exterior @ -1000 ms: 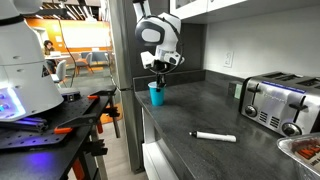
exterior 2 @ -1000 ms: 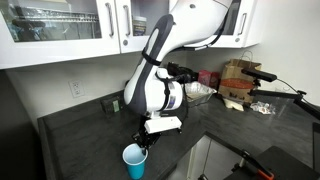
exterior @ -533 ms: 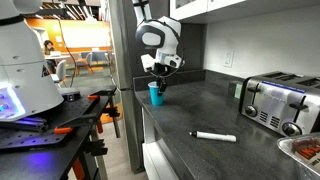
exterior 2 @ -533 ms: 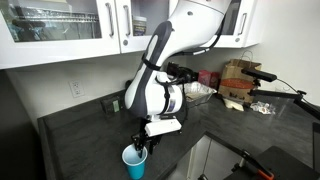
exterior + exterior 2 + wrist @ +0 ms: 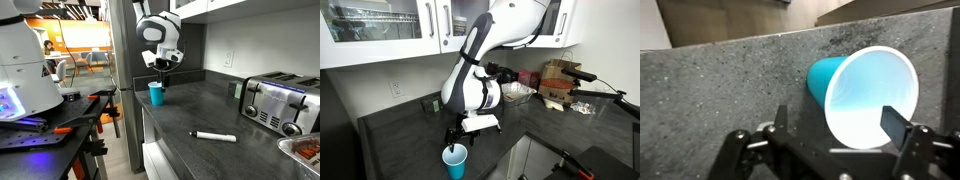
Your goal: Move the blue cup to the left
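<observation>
The blue cup (image 5: 156, 93) stands upright near the end corner of the dark counter (image 5: 215, 110). In the other exterior view, the blue cup (image 5: 454, 160) is close to the counter's front edge. My gripper (image 5: 160, 68) hangs just above it, open and holding nothing; it also shows as the gripper (image 5: 453, 137) over the rim. The wrist view looks down into the cup (image 5: 865, 95). There the gripper (image 5: 838, 125) has its jaws spread wider than the rim, with one dark finger (image 5: 895, 125) over the cup's mouth.
A silver toaster (image 5: 280, 102) stands at the right of the counter, by the wall, a black-and-white marker (image 5: 213, 136) lies mid-counter, and a tray (image 5: 305, 150) sits at the corner. The counter edge drops off just beside the cup. A brown paper bag sits behind the arm.
The gripper has opened from shut on the cup's rim and lifted a little above it. The cup stays standing in the same spot.
</observation>
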Action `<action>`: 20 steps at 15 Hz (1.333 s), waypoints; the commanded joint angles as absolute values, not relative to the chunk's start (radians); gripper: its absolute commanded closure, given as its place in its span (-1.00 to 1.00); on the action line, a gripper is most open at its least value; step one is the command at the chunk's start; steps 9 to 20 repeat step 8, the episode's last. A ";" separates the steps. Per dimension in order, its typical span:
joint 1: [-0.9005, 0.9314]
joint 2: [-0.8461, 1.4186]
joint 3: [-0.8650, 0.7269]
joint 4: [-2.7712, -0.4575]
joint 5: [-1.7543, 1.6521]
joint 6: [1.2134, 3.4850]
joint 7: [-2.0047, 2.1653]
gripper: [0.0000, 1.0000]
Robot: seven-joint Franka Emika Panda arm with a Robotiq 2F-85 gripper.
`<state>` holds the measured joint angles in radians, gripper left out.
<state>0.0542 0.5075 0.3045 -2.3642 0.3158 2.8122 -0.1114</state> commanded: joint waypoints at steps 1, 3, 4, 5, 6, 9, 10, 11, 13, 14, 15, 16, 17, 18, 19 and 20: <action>0.074 0.410 0.289 -2.398 0.288 2.714 -0.056 -1.00; 0.137 0.342 0.221 -2.405 0.240 2.579 0.069 -1.00; 0.134 0.315 0.225 -2.407 0.234 2.534 0.077 -1.00; 0.132 0.285 0.232 -2.407 0.240 2.488 0.073 -1.00; 0.125 0.257 0.246 -2.407 0.262 2.457 0.045 -1.00; 0.119 0.201 0.264 -2.408 0.307 2.407 -0.008 -1.00; 0.119 0.201 0.264 -2.408 0.307 2.407 -0.008 -1.00; 0.119 0.201 0.264 -2.408 0.307 2.407 -0.008 -1.00; 0.119 0.201 0.264 -2.408 0.307 2.407 -0.008 -1.00; 0.119 0.201 0.264 -2.408 0.307 2.407 -0.008 -1.00; 0.119 0.201 0.264 -2.408 0.307 2.407 -0.008 -1.00; 0.119 0.201 0.264 -2.408 0.307 2.407 -0.008 -1.00; 0.119 0.201 0.264 -2.408 0.307 2.407 -0.008 -1.00; 0.119 0.201 0.264 -2.408 0.307 2.407 -0.008 -1.00; 0.119 0.201 0.264 -2.408 0.307 2.407 -0.008 -1.00; 0.119 0.201 0.264 -2.408 0.307 2.407 -0.008 -1.00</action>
